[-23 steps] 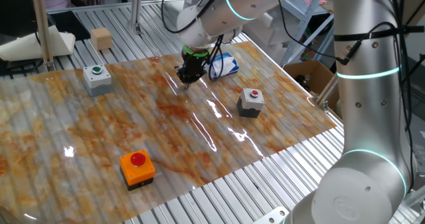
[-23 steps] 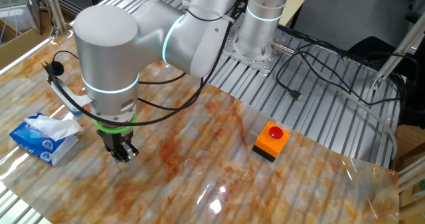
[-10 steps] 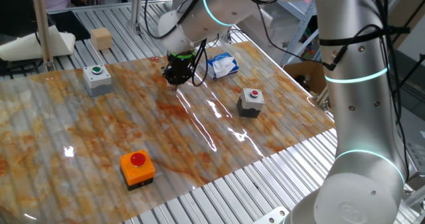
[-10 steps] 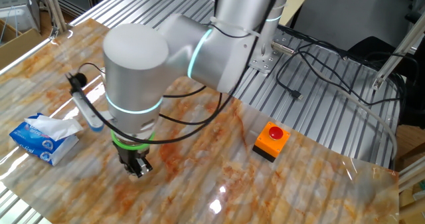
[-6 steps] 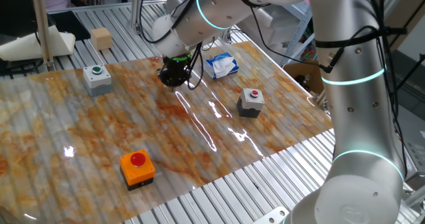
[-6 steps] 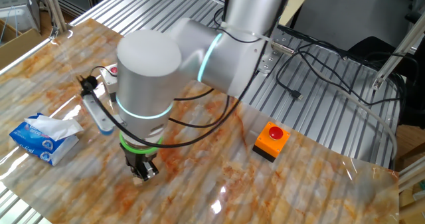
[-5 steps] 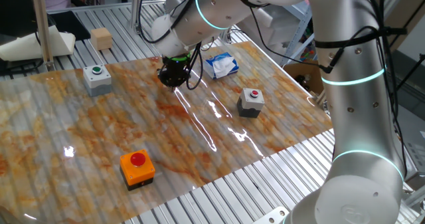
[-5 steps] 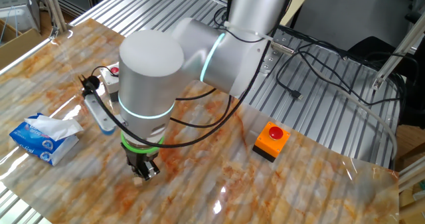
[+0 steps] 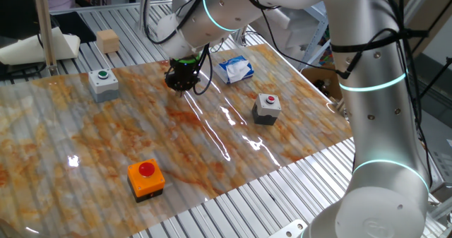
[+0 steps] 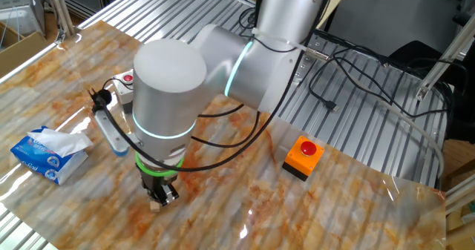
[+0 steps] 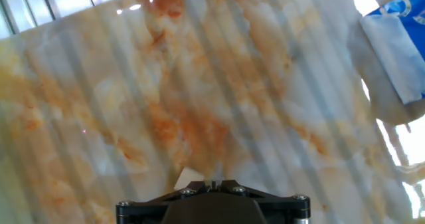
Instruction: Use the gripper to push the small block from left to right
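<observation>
The black gripper (image 9: 178, 83), with its green ring above, stands upright with its tips down on the marbled sheet, between the green-button box and the tissue pack. Its fingers are shut together. In the other fixed view the gripper (image 10: 160, 197) has the small tan block (image 10: 154, 204) right against its tips, on the side toward the camera. In the hand view the gripper (image 11: 214, 182) fills the bottom edge and a corner of the small block (image 11: 186, 177) shows just beyond its tips. In the one fixed view the fingers hide the block.
On the sheet stand a grey green-button box (image 9: 104, 84), a grey red-button box (image 9: 267, 109) and an orange red-button box (image 9: 146, 178). A blue tissue pack (image 9: 236, 69) lies at the far edge. A large tan cube (image 9: 108, 40) sits on the slatted table behind.
The gripper has slid along the sheet away from the tissue pack, leftward in the one fixed view. The small block now shows at its tips. The fingers stay shut.
</observation>
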Robot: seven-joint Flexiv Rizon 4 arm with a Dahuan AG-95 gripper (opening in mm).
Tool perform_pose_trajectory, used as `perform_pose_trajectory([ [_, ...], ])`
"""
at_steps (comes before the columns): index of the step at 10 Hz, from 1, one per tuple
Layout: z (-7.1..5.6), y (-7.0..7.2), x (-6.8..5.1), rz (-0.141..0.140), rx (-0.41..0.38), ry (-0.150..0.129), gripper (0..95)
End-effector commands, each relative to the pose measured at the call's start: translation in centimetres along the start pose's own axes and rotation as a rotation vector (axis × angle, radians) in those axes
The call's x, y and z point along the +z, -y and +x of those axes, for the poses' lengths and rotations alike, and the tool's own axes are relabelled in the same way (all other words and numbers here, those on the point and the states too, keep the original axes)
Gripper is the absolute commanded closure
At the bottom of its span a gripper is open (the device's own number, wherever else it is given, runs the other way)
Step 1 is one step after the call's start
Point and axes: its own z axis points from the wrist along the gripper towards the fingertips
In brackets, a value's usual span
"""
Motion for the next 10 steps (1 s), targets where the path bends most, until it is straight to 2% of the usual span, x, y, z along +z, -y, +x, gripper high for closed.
perform_pose_trajectory([
  [1, -0.03, -0.02, -0.14, -0.011, -0.016, -0.018, 95.0],
  [4, -0.03, -0.02, -0.14, -0.012, -0.02, -0.024, 95.0],
  [6, -0.03, -0.02, -0.14, -0.013, -0.041, -0.037, 95.0],
  [8, -0.03, -0.02, -0.14, -0.029, -0.12, -0.043, 95.0],
  [10, -0.03, -0.02, -0.14, -0.034, -0.216, -0.034, 95.0],
])
